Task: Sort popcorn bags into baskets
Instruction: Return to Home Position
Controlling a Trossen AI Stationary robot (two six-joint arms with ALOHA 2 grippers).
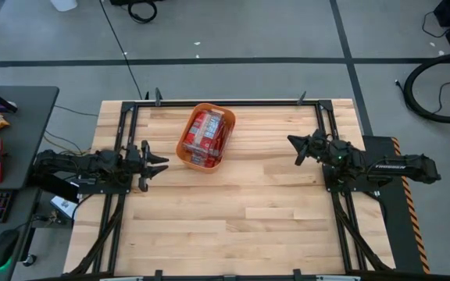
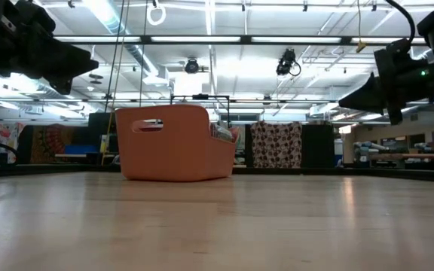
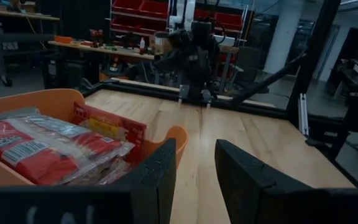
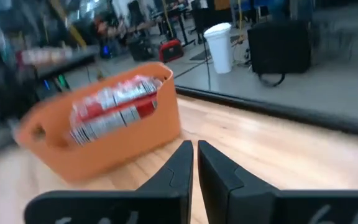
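The orange basket (image 1: 184,145) stands on its base on the far middle of the wooden table, filled with several red popcorn bags (image 1: 207,133) lying flat and stacked inside. The low view shows its end wall with the handle slot (image 2: 148,125). My left gripper (image 1: 165,163) hovers open just left of the basket, level above the table, and its wrist view shows the bags (image 3: 48,146) close by. My right gripper (image 1: 291,150) hangs in the air to the basket's right, shut and empty, pointing toward the basket (image 4: 104,155).
Black frame rails (image 1: 123,148) run along the table's left, right and far edges. A dark side desk (image 1: 10,133) with a keyboard and mouse stands off the table's left. Bare wood (image 1: 233,226) fills the near half of the table.
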